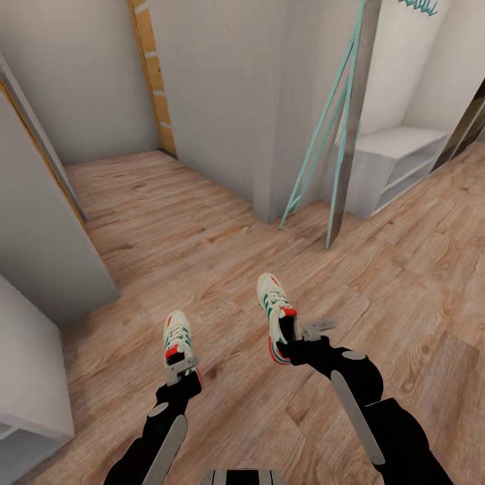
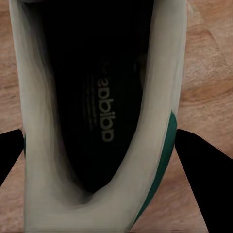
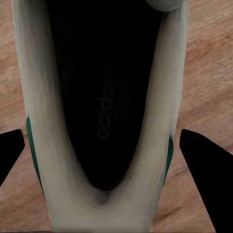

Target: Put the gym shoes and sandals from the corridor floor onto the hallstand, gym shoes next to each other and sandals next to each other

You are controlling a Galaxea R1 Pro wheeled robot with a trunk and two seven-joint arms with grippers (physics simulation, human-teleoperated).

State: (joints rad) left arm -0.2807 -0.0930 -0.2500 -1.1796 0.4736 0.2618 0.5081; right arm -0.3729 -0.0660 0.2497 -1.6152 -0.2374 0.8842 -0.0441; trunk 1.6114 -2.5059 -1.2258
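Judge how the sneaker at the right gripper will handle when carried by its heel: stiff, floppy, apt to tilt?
The sneaker probably keeps its shape: its collar stands open. Held at the heel by the right gripper, its long toe may sag. It looks light.

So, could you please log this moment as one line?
left gripper: on left sneaker heel | right gripper: on right sneaker heel | wood floor | white shelf unit ahead right

The two gym shoes, one [image 1: 178, 339] and the other [image 1: 276, 313], are showing white uppers with green stripes and red-orange accents; their insides [image 2: 104, 92] are looking black with pale lettering. The corridor floor [image 1: 202, 229] is showing light brown wood grain. Teal lines [image 1: 330, 135] are crossing pale grey walls.
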